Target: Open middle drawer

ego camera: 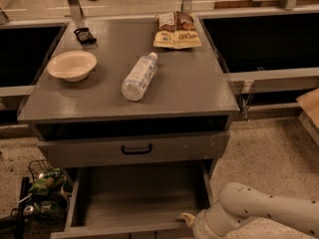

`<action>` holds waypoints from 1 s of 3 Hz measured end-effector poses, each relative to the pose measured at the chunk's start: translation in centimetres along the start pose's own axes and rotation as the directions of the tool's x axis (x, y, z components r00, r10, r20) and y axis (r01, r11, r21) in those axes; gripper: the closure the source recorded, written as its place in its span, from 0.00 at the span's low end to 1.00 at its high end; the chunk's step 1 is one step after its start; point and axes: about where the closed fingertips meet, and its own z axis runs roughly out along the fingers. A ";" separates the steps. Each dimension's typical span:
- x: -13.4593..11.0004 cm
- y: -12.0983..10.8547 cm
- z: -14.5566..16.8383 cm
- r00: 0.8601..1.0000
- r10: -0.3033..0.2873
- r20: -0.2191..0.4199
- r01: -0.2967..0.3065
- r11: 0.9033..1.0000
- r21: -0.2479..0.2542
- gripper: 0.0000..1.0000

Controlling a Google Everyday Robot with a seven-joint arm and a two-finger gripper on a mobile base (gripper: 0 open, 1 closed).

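Note:
The middle drawer (pixel 139 198) is the low grey drawer pulled out toward me, showing its plain grey inside. Its front runs along the bottom edge of the view, and only the top of its handle is in view. My gripper (pixel 192 223) is at the right end of that drawer's front edge, at the end of the white arm (pixel 264 210) coming in from the lower right. Above it, a grey drawer front with a black loop handle (pixel 136 149) stands nearly shut under the cabinet top.
On the grey cabinet top (pixel 194 91) lie a clear plastic bottle (pixel 138 77), a cream bowl (pixel 72 65), snack bags (pixel 176 31) and a small dark packet (pixel 84 35). A wire basket with green items (pixel 42 190) sits on the floor at the left. Dark bins flank the cabinet.

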 end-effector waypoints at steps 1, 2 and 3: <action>0.9 1.0 -0.6 1.000 0.008 0.028 -0.008 1.000 0.010 0.00; 1.7 2.5 -1.1 0.999 0.005 0.039 -0.005 1.000 0.013 0.00; 3.0 4.9 -1.5 0.999 -0.011 0.036 0.010 1.000 0.012 0.00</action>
